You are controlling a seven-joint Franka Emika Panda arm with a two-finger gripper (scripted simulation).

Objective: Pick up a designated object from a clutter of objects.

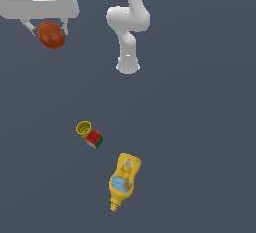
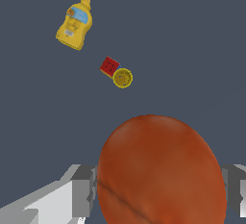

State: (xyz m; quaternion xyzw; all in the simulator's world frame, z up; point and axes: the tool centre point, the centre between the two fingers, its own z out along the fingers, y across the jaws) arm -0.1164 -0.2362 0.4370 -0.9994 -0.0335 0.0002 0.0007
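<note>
The arm (image 1: 127, 22) is cut off by the exterior view's top edge, so its upper links are out of sight; the gripper (image 1: 49, 27) runs off that same edge and its fingertips are partly covered by the orange-red ball (image 1: 51, 35); in the wrist view the ball (image 2: 161, 170) is cropped at the bottom edge and hides the inner faces of the fingers (image 2: 84, 189); the print on the mustard bottle's (image 1: 123, 179) label is too small to read; the yellow cup's (image 1: 83, 127) inside is too small to make out
</note>
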